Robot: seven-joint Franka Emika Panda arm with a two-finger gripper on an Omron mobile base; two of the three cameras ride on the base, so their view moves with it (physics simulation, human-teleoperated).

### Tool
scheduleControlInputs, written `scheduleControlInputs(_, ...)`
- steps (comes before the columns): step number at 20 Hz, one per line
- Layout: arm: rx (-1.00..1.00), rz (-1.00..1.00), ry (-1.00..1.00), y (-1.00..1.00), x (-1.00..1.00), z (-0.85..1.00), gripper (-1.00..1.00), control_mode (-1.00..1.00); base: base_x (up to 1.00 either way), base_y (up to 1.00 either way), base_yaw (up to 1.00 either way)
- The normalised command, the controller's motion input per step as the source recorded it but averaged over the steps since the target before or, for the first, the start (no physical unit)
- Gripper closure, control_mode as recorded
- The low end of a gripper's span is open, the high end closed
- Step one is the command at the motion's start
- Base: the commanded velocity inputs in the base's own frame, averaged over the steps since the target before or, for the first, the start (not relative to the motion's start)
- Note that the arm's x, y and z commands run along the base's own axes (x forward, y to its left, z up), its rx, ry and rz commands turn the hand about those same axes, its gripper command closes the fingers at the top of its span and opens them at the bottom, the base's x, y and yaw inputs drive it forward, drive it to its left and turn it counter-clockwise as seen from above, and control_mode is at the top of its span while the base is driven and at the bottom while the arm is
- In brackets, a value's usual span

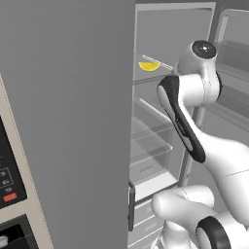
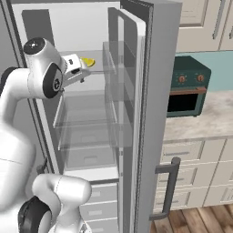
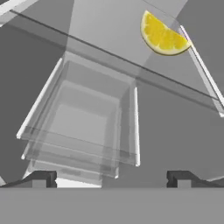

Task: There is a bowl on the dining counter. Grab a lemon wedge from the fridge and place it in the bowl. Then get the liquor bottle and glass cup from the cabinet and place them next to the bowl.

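Note:
The fridge (image 1: 68,121) stands with its right door (image 2: 152,91) swung open. On an upper glass shelf (image 3: 105,57) inside lies the lemon wedge (image 3: 162,37), bright yellow, also seen from both base cameras (image 1: 149,66) (image 2: 88,62). My gripper (image 3: 111,180) is open, with nothing between its fingers. It reaches into the fridge (image 2: 80,73) just short of the wedge, a little below and to the left of it. In the hand view the wedge sits at the upper right, well off the line between the fingertips (image 3: 41,179). The bowl, bottle and cup are out of view.
Clear drawers (image 3: 83,127) sit below the shelf. The open door carries clear bins (image 2: 119,68) close to the right of the arm. A teal countertop oven (image 2: 186,86) stands on the counter at right, and a black oven panel (image 1: 7,180) is at far left.

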Motion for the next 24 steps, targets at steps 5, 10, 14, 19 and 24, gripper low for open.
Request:
scheduleControlInputs(5, 0.0, 0.14, 0.0, -0.13, 0.49, 0.2, -1.0, -1.0, 0.0, 0.0, 0.0)
scheduleControlInputs(10, 0.0, 0.11, 0.05, 0.0, 0.69, 0.17, -1.0, -1.0, 0.0, 0.0, 0.0)
scheduleControlInputs(14, -0.01, 0.1, 0.01, 0.0, 0.58, 0.15, -1.0, -1.0, 0.0, 0.0, 0.0)
scheduleControlInputs(19, -0.04, 0.03, 0.0, 0.0, 0.44, 0.13, -1.0, -1.0, 0.0, 0.0, 0.0)
scheduleControlInputs(24, 0.0, 0.0, 0.06, 0.0, 0.33, 0.0, -1.0, -1.0, 0.0, 0.0, 0.0)
